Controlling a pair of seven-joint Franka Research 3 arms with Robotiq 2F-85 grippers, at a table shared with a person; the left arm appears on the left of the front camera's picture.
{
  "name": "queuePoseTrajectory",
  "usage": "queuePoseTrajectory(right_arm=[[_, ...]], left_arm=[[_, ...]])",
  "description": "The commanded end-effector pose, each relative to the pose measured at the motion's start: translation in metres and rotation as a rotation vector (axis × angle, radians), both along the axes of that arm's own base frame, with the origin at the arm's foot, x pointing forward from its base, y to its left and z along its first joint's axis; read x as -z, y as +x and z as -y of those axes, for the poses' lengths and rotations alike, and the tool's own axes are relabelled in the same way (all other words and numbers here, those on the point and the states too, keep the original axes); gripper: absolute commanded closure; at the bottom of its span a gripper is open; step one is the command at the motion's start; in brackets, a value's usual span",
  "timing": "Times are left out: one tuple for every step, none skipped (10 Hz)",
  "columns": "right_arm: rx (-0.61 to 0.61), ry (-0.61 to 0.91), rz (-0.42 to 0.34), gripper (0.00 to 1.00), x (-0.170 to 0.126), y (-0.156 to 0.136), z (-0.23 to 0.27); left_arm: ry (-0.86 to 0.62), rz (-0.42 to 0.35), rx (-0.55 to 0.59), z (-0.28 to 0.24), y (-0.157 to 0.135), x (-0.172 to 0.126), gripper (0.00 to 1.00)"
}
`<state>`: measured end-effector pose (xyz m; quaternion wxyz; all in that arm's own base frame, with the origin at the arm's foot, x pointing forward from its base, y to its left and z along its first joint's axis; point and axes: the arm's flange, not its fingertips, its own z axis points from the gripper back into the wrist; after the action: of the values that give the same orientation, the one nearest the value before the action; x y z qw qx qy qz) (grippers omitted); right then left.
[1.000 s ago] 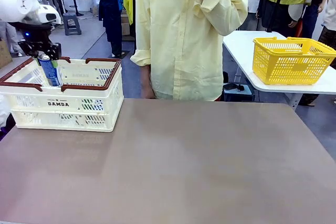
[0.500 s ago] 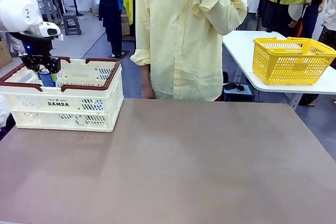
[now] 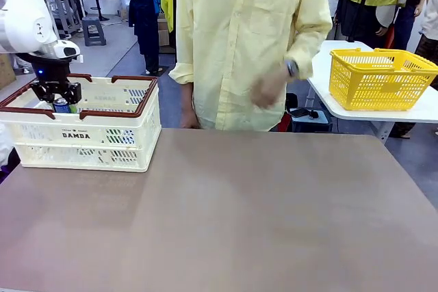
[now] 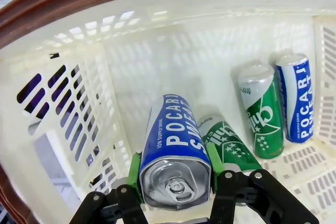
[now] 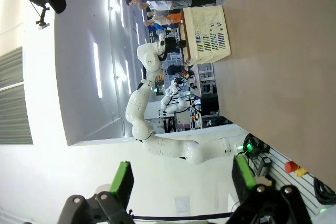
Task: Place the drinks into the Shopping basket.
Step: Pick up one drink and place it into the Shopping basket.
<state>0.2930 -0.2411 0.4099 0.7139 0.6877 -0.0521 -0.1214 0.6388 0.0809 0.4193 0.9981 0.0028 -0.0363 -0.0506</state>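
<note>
Blue can, white lettering, silver top, pinched between green fingers.

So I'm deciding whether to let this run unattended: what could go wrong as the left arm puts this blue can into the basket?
The left gripper holds the blue can just above a lying green can; let go here, it may land on that one, roll and dent. Two more cans lie nearby, so floor room is tight. The gripper's tips are barely between the Shopping basket walls and might catch the rim when lifting out.

left gripper at lower centre, pointing down, clamped tight; right gripper at bottom edge, spread wide, empty.
</note>
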Motion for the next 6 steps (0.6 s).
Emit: queuePoseTrajectory(right_arm=[[0.000,0.008,-0.010,0.00,-0.0042,-0.0014,-0.0015],[0.000,0.008,-0.010,0.00,-0.0042,-0.0014,-0.0015],[0.000,0.008,-0.010,0.00,-0.0042,-0.0014,-0.0015],[0.000,0.008,-0.010,0.00,-0.0042,-0.0014,-0.0015],[0.000,0.008,-0.010,0.00,-0.0042,-0.0014,-0.0015],[0.000,0.008,-0.010,0.00,-0.0042,-0.0014,-0.0015]], left_arm=[[0.015,-0.005,-0.001,-0.0007,0.0083,-0.0062,0.93],[0.017,-0.014,-0.005,-0.0003,0.0099,-0.0054,0.36],[0.016,-0.008,-0.006,-0.0005,0.0098,-0.0057,0.00],[0.009,-0.004,-0.009,-0.0021,0.0096,-0.0075,0.00],[0.010,0.002,-0.010,-0.0035,0.0085,-0.0103,0.00],[0.010,0.017,-0.020,-0.0049,0.0065,-0.0139,0.00]])
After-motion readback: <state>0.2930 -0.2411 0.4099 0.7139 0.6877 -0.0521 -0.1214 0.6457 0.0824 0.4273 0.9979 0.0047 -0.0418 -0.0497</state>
